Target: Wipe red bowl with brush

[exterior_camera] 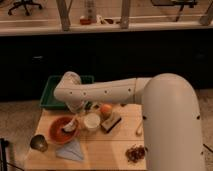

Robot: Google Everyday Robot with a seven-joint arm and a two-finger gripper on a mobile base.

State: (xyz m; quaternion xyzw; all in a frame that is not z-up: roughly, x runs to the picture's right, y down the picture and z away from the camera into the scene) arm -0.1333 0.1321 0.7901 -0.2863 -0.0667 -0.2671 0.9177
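Observation:
The red bowl [61, 131] sits on the left part of the wooden table [115, 145]. The brush [70, 126] leans inside the bowl's right half, with its whitish head down on the bowl's inner surface. My gripper [78, 109] hangs just above the bowl's right rim, at the end of the white arm that reaches in from the right. It is shut on the upper end of the brush handle. The arm hides the gripper's wrist.
A white cup [92, 121] stands right of the bowl, with an orange [106, 109] and a dark block with a tan top [111, 121] beside it. A dark metal cup [39, 143], a grey-blue cloth [70, 150], a green tray [49, 95] and a brown pile [134, 152] are also there.

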